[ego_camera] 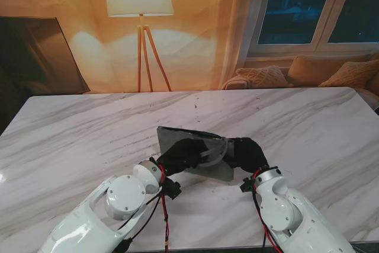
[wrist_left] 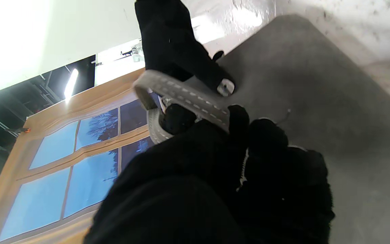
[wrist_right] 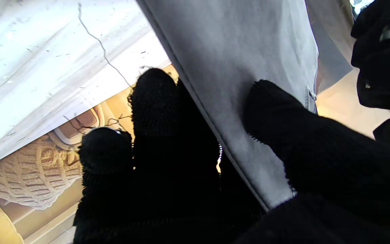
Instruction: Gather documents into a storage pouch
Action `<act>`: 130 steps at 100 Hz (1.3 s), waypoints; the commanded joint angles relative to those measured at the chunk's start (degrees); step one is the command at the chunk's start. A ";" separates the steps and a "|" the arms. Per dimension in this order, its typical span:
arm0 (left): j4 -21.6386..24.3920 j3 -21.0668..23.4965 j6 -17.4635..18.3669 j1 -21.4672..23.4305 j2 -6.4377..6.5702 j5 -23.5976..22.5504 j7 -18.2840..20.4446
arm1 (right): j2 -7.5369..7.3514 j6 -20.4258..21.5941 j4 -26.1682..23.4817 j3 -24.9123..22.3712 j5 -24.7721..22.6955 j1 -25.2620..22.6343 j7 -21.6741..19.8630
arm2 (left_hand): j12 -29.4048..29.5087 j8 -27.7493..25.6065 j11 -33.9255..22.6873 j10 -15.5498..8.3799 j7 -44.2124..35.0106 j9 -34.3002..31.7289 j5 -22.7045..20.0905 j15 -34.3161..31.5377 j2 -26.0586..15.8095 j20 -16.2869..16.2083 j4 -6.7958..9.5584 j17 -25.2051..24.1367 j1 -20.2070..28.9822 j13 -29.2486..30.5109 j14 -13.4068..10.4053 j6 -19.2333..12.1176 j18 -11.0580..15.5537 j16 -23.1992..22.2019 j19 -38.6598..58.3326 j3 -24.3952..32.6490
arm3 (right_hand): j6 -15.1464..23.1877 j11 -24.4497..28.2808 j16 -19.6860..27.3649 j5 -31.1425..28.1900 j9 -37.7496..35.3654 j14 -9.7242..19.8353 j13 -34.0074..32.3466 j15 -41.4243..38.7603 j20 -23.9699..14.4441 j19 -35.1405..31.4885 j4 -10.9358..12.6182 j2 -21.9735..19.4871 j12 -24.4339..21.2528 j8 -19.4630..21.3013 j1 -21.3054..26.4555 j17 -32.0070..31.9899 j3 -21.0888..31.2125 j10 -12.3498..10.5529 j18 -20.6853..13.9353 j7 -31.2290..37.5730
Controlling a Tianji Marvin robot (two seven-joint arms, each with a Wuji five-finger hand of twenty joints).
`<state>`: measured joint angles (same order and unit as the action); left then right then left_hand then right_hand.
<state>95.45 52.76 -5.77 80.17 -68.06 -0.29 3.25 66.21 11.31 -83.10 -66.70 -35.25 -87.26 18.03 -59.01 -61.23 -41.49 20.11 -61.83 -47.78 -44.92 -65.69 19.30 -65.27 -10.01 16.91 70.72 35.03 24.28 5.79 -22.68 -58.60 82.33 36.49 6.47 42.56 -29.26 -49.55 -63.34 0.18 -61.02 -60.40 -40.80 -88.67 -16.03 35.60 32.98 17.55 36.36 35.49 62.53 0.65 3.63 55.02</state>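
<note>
A flat grey storage pouch (ego_camera: 177, 138) is held up off the marble table (ego_camera: 83, 128), tilted, between my two black-gloved hands. My left hand (ego_camera: 180, 153), part open, holds the pouch's pale stitched strap (wrist_left: 185, 98) at its near edge. My right hand (ego_camera: 246, 152) is shut on the pouch's right edge, thumb on the grey face (wrist_right: 235, 47) and fingers (wrist_right: 154, 101) behind it. In the right wrist view the other gloved hand (wrist_right: 381, 51) shows at the corner. No documents are visible in any view.
The marble table spreads wide to the left, right and far side of the pouch. Beyond its far edge stand a tripod floor lamp (ego_camera: 140, 4), a dark screen (ego_camera: 35, 51) at the left and a sofa with cushions (ego_camera: 308, 72) under a window.
</note>
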 commanded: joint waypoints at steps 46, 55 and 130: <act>6.76 8.13 -0.42 2.64 2.09 -9.73 0.01 | -0.12 -0.87 -0.05 0.05 -0.95 0.07 -0.84 | -2.08 -3.31 -5.96 -2.33 -6.39 -3.42 -7.02 -4.01 -5.26 -2.80 2.80 3.90 3.24 3.97 6.38 -2.31 4.03 -2.44 2.80 1.66 | 6.68 0.39 0.40 -4.48 -2.12 1.49 -2.99 -1.00 0.80 -2.46 0.02 -0.72 0.31 2.40 4.12 0.73 2.56 2.16 -0.45 4.00; 7.34 9.06 -1.75 3.01 2.32 -10.78 0.45 | -0.15 -0.93 -0.18 -0.02 -0.91 0.01 -0.99 | -2.17 -2.99 -6.01 -2.12 -5.43 -3.63 -6.54 -4.71 -5.00 -3.11 3.04 4.42 3.24 4.38 6.59 -1.96 4.09 -2.74 3.37 1.56 | 6.61 0.38 0.41 -4.66 -2.19 1.39 -3.03 -0.98 0.81 -2.46 0.03 -0.67 0.40 2.53 4.14 0.73 2.60 2.23 -0.44 4.05; 9.53 7.72 -0.55 1.96 2.93 -11.85 2.56 | -0.21 1.87 -1.52 -0.85 -0.54 -0.89 -1.19 | -2.03 -0.43 -5.70 -1.76 -3.27 -4.00 -4.92 -6.51 -4.37 -3.96 3.40 5.84 3.24 5.22 6.48 -1.63 4.86 -3.12 4.68 0.54 | 3.96 -3.30 0.41 4.60 6.66 2.71 1.14 1.76 1.13 0.62 -1.16 2.02 0.13 0.74 -6.57 -2.71 2.76 0.40 -1.55 -0.71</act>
<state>103.56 60.94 -6.86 81.73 -65.03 -12.21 4.82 66.07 12.82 -83.95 -67.25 -35.46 -87.57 17.08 -59.11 -61.79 -42.36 20.21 -60.91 -47.87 -47.96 -69.98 18.72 -68.03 -9.57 20.93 70.69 38.54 24.27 4.52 -23.48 -60.99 85.22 36.49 8.06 39.99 -29.05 -48.02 -59.64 0.88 -61.97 -59.63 -40.09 -88.46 -16.38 36.38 33.11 18.32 32.72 34.13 62.94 0.96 3.43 54.80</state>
